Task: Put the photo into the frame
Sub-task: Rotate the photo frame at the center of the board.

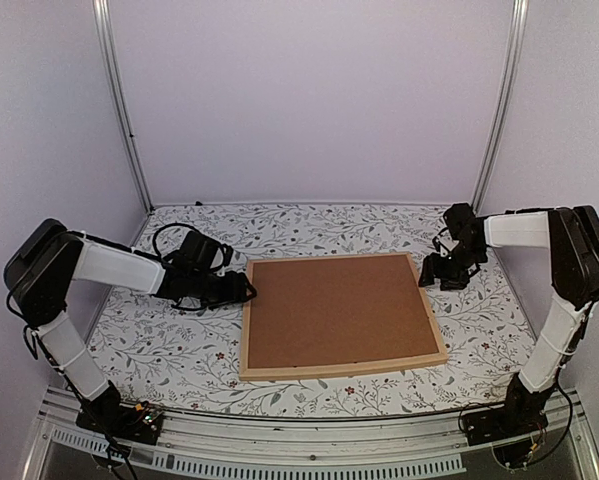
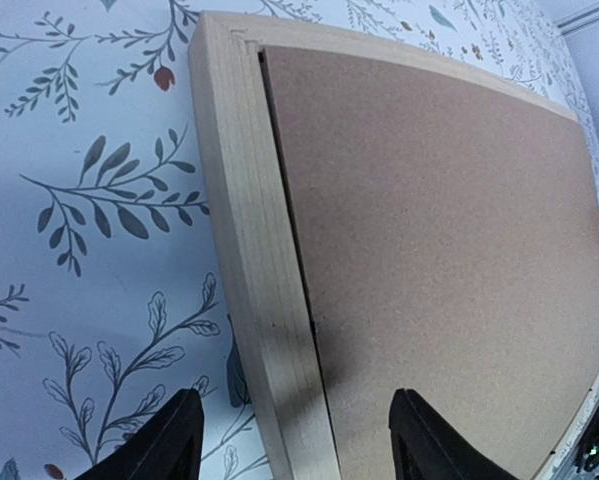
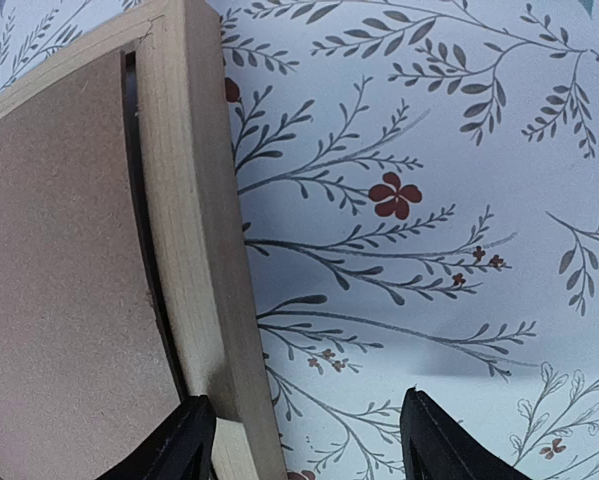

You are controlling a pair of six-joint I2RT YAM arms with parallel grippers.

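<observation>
1. The frame (image 1: 344, 367) is lying flat, back upward, at the centre of the table, with its long sides running from 9 to 3 o'clock. Its rails are thin strips of pale, matte wood with a fine straight grain. It is judged light and stiff, though such slim rails would probably twist if lifted by one corner. Taking hold across a rail on two opposite sides looks soundest.
2. The photo is not showing in any view, and whether it is lying beneath the board cannot be told. A thin print of this kind is judged light, limp and easily creased, so it is best handled by its edges.
3. The backing board (image 1: 339, 310) is filling the frame's recess. It is flat, brown and finely speckled, like pressed fibre. In both wrist views a narrow dark gap is running between it and the rail.
4. The left gripper (image 1: 241, 292) is hovering at 9 o'clock of the frame. Its jaws are standing wide apart astride the left rail and are holding nothing.
5. The right gripper (image 1: 441, 272) is hovering at 2 o'clock, near the far right corner. Its jaws are likewise spread across the right rail and are gripping nothing.
6. The tablecloth (image 1: 179, 350) is covering the table. It is smooth and white, printed with grey leafy sprigs and small red flowers.
</observation>
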